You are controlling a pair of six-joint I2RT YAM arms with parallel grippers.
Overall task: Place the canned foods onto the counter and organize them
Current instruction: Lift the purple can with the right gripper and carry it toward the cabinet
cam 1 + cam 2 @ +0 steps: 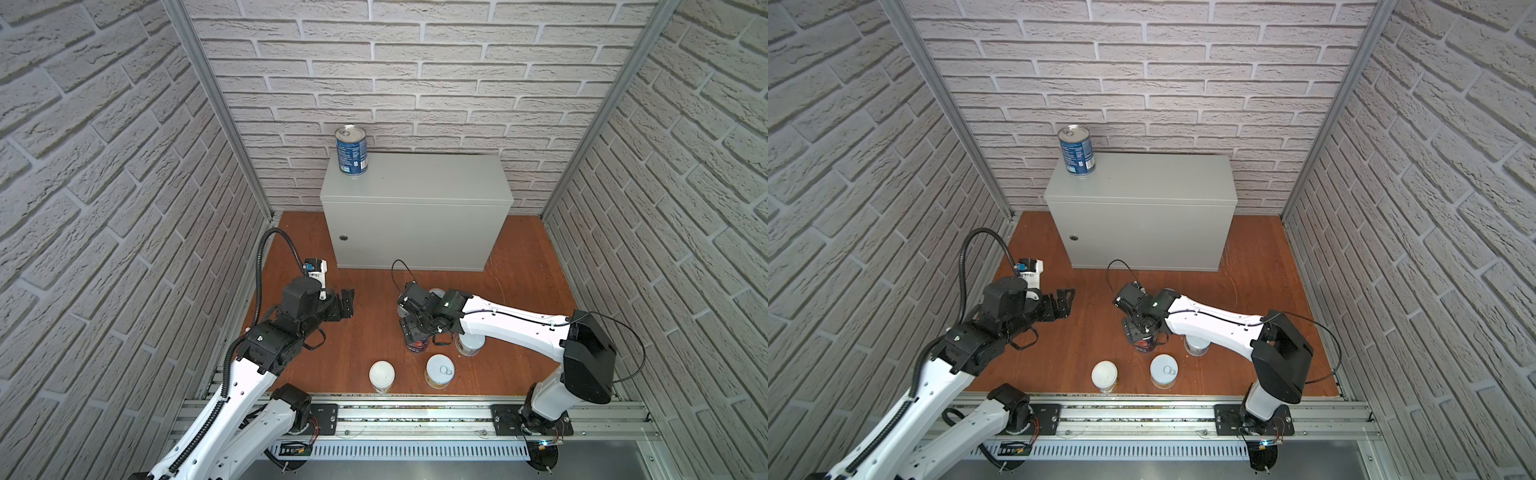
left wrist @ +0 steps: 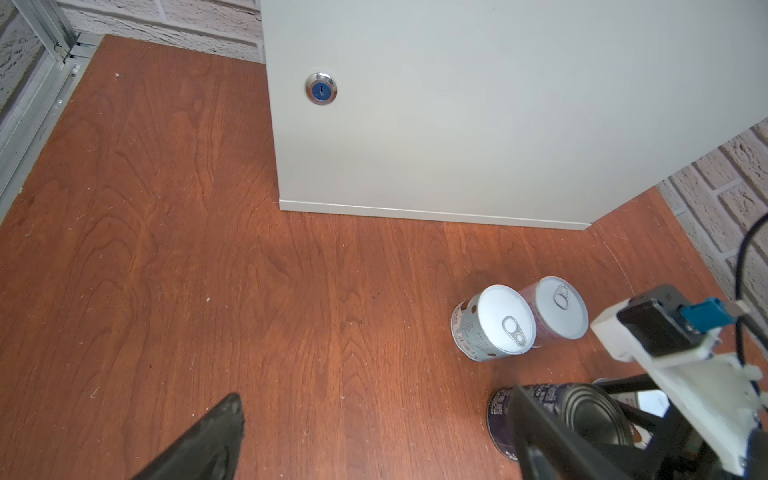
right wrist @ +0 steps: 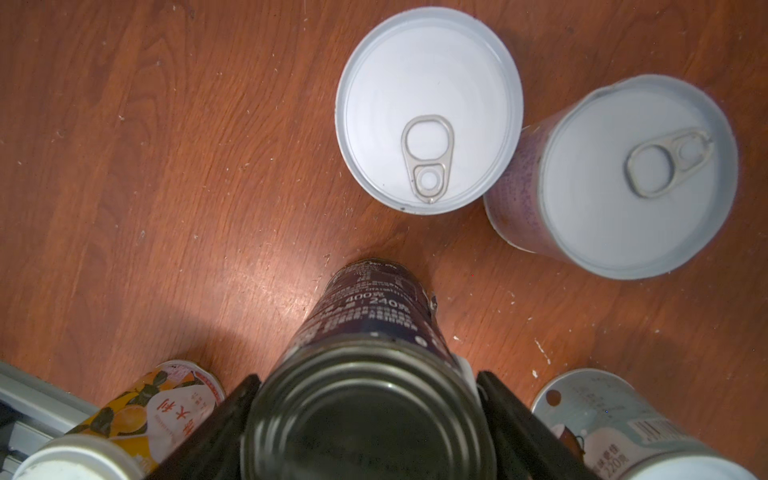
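A blue-labelled can stands upright on the back left corner of the grey counter. My right gripper is down over a dark-labelled can that stands on the floor. Its black fingers sit close on both sides of the can's top; contact is unclear. A pale blue can and a pink can stand together just beyond. My left gripper hovers open and empty above bare floor at the left.
Two white-lidded yellow cans stand near the front rail. Another pale can sits under my right forearm. A yellow can is beside the right gripper. Brick walls enclose the reddish wooden floor.
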